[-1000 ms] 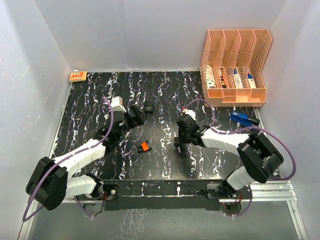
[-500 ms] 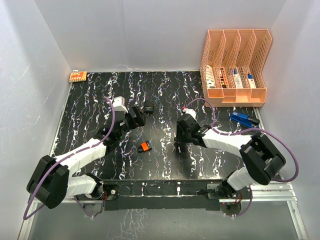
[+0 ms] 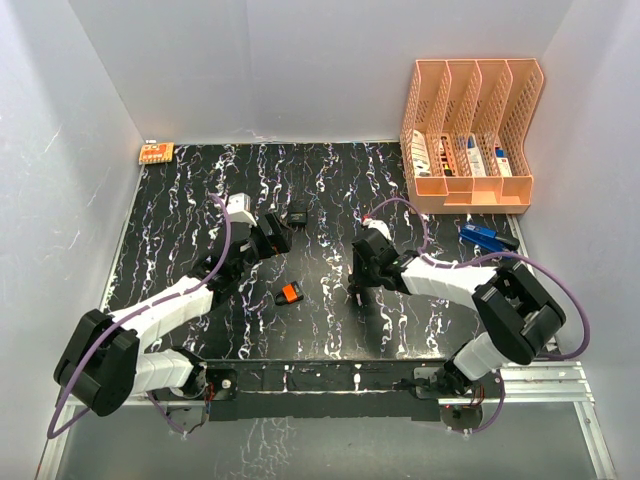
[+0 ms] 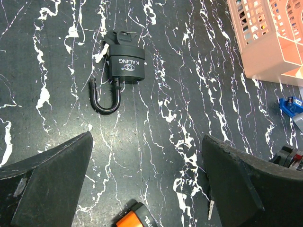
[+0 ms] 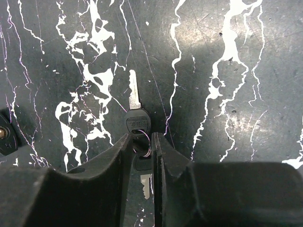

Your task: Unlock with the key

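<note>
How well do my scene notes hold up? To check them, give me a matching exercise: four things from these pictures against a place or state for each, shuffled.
Things
1. padlock
2. keys
3. left claw
4. rack

Places and states
A. on the table under the tips of the right claw
B. standing at the far right corner of the table
C. spread wide, holding nothing
D. lying flat, shackle swung open

Pairs: 1-D, 2-A, 3-C, 4-B

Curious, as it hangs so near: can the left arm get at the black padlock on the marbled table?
Probably yes: the left gripper stands wide open, and nothing lies between it and the black padlock.
</note>
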Tool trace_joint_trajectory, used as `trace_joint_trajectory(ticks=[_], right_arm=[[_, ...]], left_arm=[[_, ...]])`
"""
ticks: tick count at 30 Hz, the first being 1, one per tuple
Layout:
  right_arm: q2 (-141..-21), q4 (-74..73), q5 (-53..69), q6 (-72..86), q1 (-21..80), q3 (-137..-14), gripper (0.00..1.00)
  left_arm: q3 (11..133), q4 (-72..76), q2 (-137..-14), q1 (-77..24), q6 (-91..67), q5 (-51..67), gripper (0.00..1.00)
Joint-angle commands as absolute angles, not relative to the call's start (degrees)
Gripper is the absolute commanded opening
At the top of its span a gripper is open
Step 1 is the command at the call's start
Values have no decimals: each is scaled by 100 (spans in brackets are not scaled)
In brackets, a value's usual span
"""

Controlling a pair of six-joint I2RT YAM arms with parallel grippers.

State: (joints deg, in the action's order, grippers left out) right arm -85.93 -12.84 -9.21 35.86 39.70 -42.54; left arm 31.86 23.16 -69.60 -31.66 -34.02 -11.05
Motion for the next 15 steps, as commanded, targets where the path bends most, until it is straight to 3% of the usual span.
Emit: trace_joint_trajectory(ticks=[1, 6, 11, 15], right_arm=[[-8688, -941, -796, 3533, 3973, -4298, 20], [-8745, -923, -762, 3533, 3968, -4282, 18], [-8702, -923, -774, 3533, 3963, -4289, 3], [-8413, -762, -861, 3480, 3964, -4298, 0]], left_arm=[[3206, 2390, -6940, -3144, -3328, -1048, 98], [3216, 2391, -6947, -3146, -3313, -1028, 98], [3217, 2398, -6945, -3146, -3284, -990, 98], [3183, 2510, -6947, -3146, -3200, -804, 98]])
